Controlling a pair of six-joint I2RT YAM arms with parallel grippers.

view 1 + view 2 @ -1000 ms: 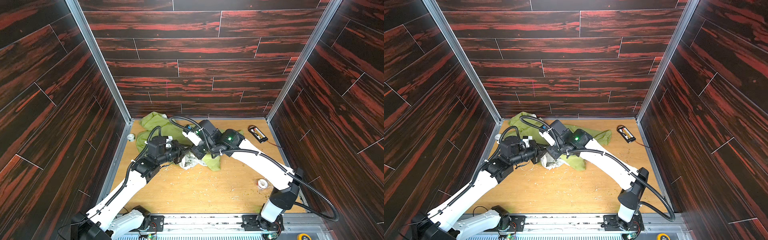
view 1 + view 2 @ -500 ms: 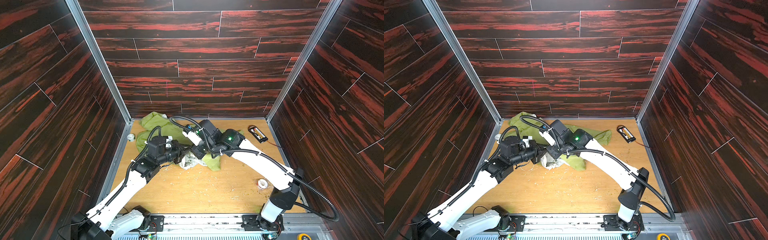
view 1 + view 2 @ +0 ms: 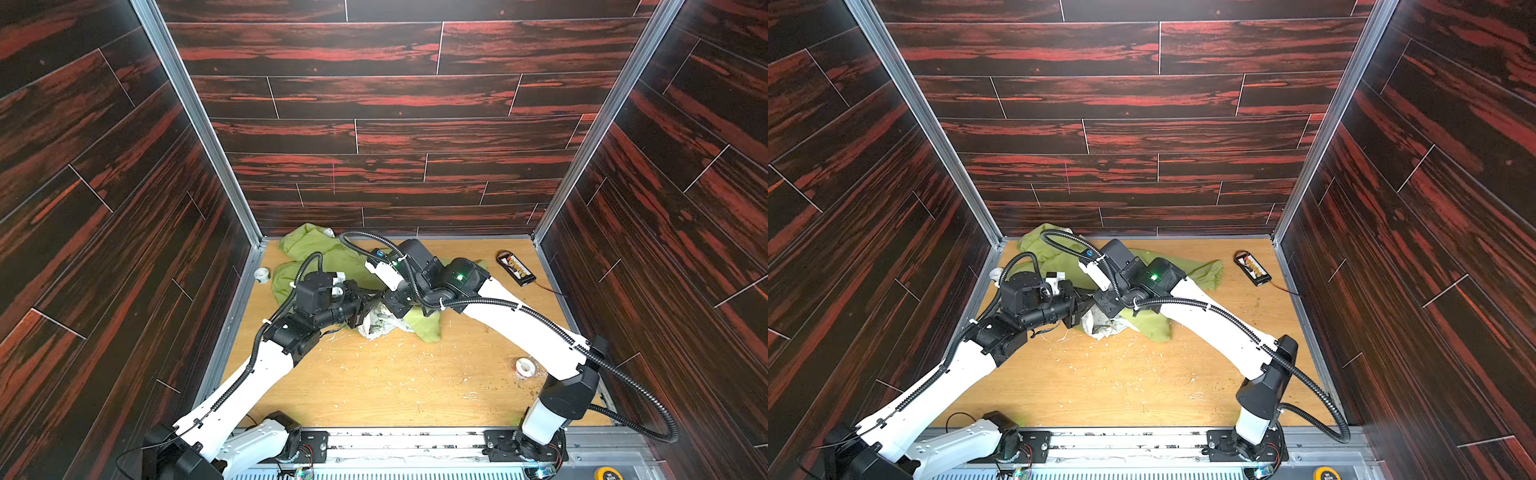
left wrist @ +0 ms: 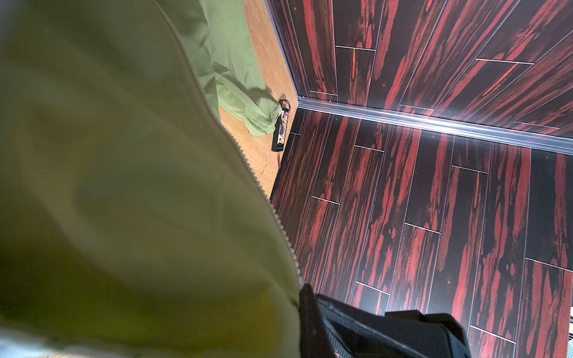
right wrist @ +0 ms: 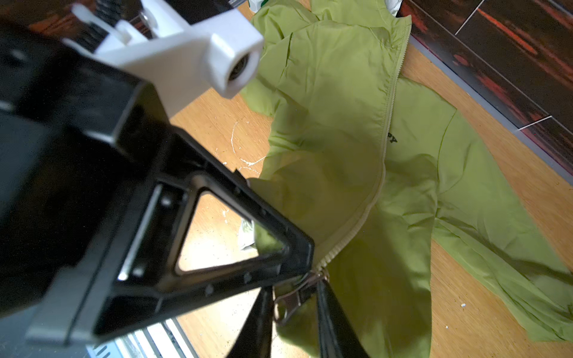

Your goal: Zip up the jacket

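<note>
While the left gripper point(image 5: 305, 269) is staying clamped on the jacket point(image 5: 341, 108), rumpled at the table's point(image 3: 395, 382) back, the right gripper point(image 5: 294, 313) is narrowing around the zipper pull point(image 5: 286, 303) (pinched yet? I cannot tell), readying the zip-up.

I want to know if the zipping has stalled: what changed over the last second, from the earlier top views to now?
Nothing visibly moved. Both arms keep the same poses in both top views, and the jacket lies in the same folds. As things stand, the left hand is shut on the jacket's edge beside the zipper, and the right hand straddles the zipper pull.
</note>
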